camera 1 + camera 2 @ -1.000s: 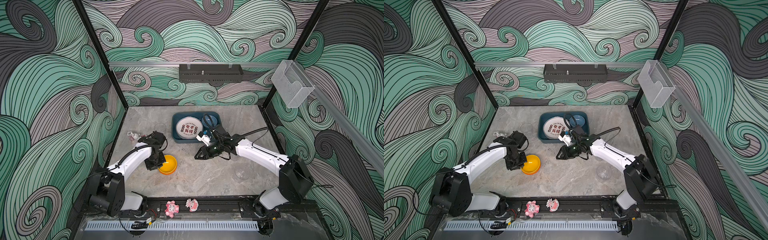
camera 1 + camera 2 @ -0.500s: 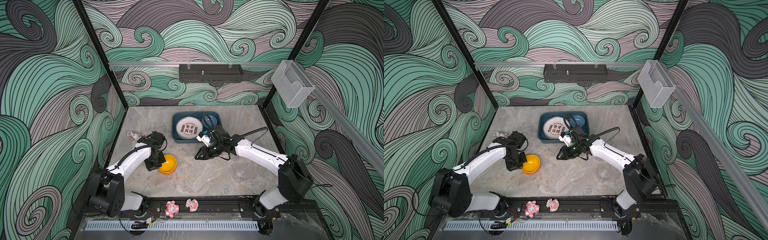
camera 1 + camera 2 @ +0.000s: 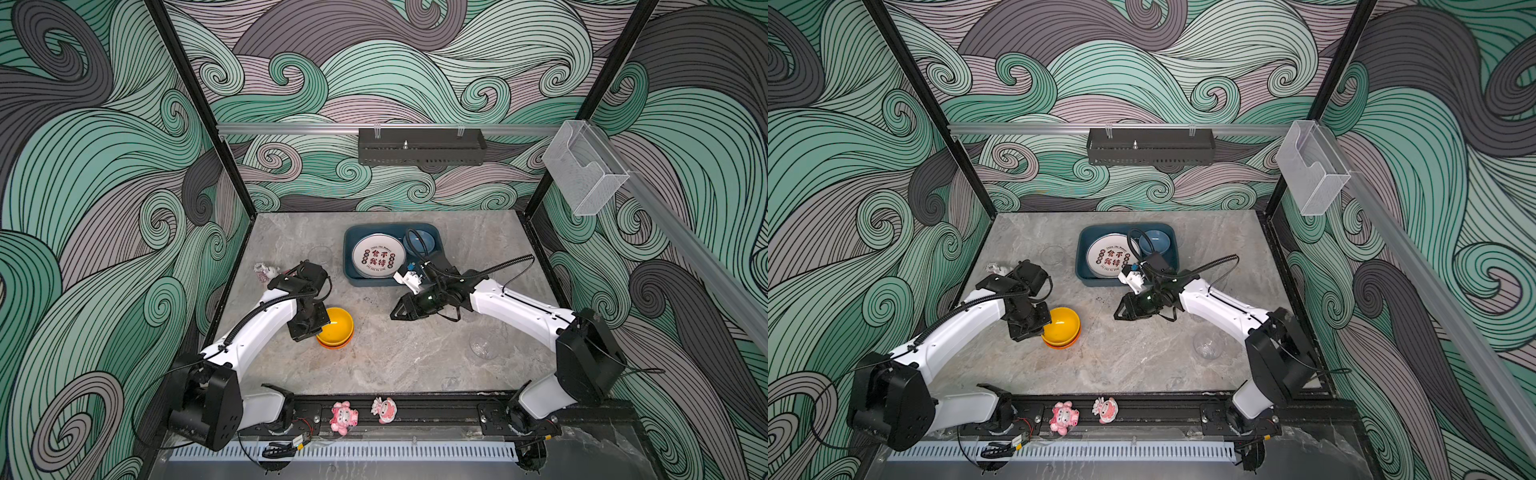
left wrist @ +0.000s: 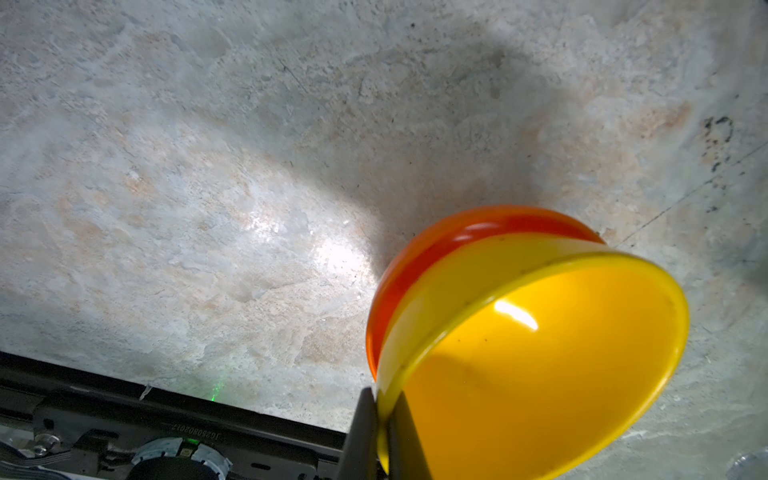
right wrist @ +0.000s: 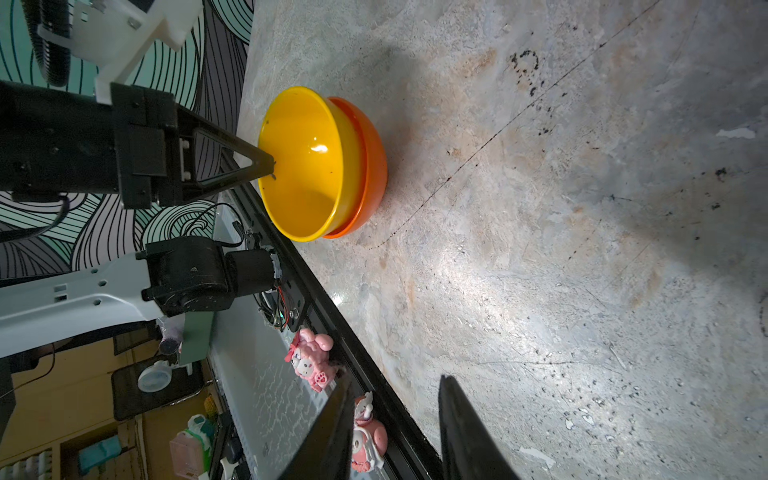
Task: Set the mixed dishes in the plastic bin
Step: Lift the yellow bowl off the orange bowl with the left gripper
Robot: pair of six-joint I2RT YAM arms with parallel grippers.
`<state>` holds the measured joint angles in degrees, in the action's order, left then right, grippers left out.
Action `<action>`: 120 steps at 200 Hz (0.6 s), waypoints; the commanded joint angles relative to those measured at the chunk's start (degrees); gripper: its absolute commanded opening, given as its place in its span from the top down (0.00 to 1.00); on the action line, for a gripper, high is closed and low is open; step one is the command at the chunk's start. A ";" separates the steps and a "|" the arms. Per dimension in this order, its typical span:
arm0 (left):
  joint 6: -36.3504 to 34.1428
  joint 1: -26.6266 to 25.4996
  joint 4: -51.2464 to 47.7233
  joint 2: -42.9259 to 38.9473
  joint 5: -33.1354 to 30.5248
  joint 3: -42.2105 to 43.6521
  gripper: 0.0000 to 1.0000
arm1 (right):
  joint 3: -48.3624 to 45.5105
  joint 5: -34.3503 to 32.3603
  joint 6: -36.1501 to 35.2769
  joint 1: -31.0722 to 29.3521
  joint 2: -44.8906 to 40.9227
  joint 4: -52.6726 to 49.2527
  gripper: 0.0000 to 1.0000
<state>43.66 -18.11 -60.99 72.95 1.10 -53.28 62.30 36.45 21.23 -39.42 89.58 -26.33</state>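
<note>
- Our left gripper has just clamped onto the yellow bowl rim.
- We lift slowly; the orange bowl nested below may cling.
- Right gripper gapes, empty.

Yellow bowl inside orange bowl; lettered plate and blue bowl inside teal bin

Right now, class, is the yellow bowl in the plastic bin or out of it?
Out. The yellow bowl sits in the orange bowl on the table, apart from the bin, left fingers pinching its rim.
</note>
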 commanded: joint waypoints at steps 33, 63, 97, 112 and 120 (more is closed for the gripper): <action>-1.92 0.21 -3.08 -3.32 2.81 -5.61 1.00 | 2.25 -3.74 0.79 -0.41 -0.47 -2.39 0.64; -3.84 0.18 -2.02 -4.69 4.51 -6.99 1.00 | 4.58 -5.69 1.37 -0.40 -0.37 -4.01 0.63; -3.80 0.13 -0.54 -4.92 6.90 -7.86 1.00 | 8.16 -7.39 2.30 -0.40 0.32 -5.84 0.61; -3.60 -0.06 0.06 -4.79 7.89 -8.54 1.00 | 9.56 -7.86 2.97 -0.40 0.53 -6.42 0.60; -3.52 -0.23 0.26 -4.72 8.27 -8.89 1.00 | 10.21 -8.57 3.59 -0.40 0.58 -6.78 0.59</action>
<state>40.56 -18.13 -61.63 68.86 6.68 -59.16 69.91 30.37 23.20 -39.42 89.60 -30.96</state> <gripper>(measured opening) 0.052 0.401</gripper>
